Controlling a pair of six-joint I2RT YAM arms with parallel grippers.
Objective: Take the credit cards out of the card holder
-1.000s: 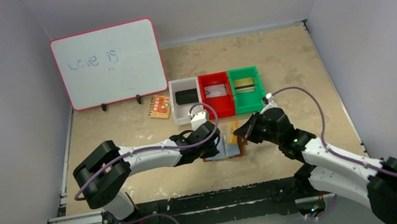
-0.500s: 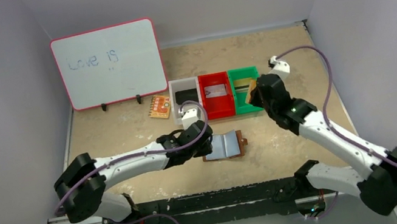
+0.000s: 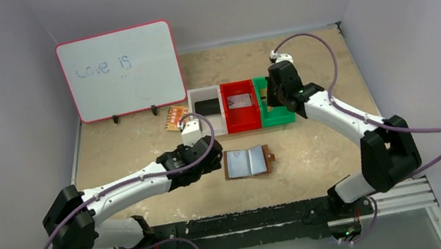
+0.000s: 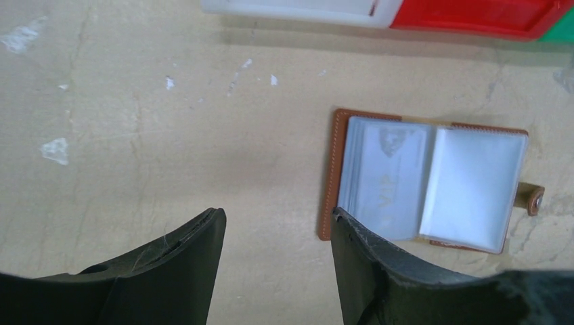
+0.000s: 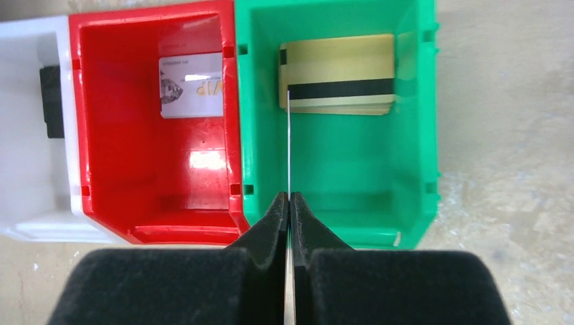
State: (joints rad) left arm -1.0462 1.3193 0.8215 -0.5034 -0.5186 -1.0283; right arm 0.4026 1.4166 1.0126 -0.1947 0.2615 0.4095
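Left hand: fingers spread and empty, hovering over the bare tabletop just left of the holder.
Card holder: lies open and flat on the tabletop between the two arms, near the bins, with its closing tab on the right. A pale printed card seems to show through the left pocket.
Handling: the holder looks light and soft and is likely to slide unless pinned. A card is thin, stiff and slick, so it is best pinched by whatever edge shows at the pocket mouth.
Red bin: one white card lies at its far end.
Green bin: a gold card with a black stripe lies inside.
Right hand: fingers pressed together on a credit card seen edge-on, poised over the green bin.
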